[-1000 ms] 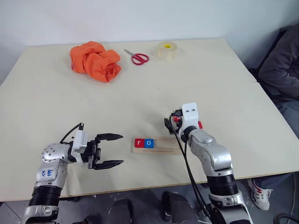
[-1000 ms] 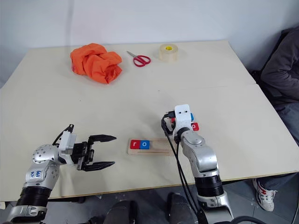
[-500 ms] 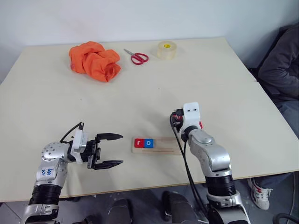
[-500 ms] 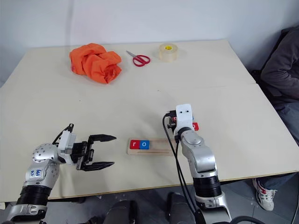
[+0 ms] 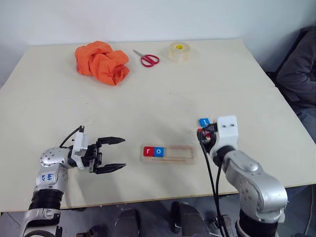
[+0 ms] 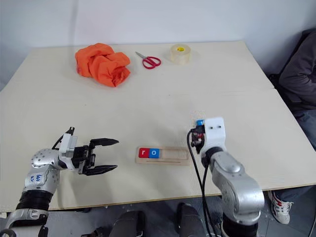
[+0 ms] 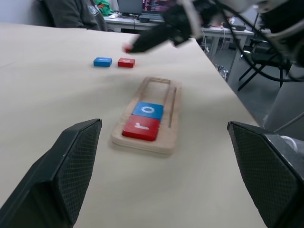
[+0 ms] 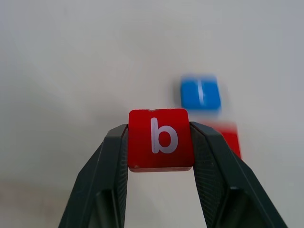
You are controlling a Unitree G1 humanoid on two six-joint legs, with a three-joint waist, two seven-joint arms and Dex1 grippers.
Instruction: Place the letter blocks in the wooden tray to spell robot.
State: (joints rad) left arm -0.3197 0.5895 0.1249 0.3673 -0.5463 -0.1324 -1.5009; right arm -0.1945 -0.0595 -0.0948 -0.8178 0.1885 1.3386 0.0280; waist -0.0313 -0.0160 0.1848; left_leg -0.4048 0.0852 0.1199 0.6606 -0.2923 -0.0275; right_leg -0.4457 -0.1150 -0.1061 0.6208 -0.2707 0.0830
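Note:
The wooden tray (image 5: 174, 153) lies on the table in front of me, with a red "r" block (image 5: 148, 151) and a blue "o" block (image 5: 158, 151) at its left end. My right gripper (image 8: 160, 137) is shut on a red "b" block (image 8: 160, 138), held just above the table to the right of the tray. Beyond it lie a blue block (image 8: 200, 92) and a red block (image 8: 229, 136), side by side on the table. My left gripper (image 5: 123, 154) hovers open to the left of the tray, pointing at it, with nothing between its fingers.
At the far side of the table (image 5: 148, 98) sit a crumpled orange cloth (image 5: 102, 62), red-handled scissors (image 5: 147, 58) and a roll of tape (image 5: 178, 51). A person (image 5: 301, 74) sits off the right edge.
My right gripper shut on the red "b" block and drew back toward me and to the right, uncovering the blue block. The left gripper has kept its place, open.

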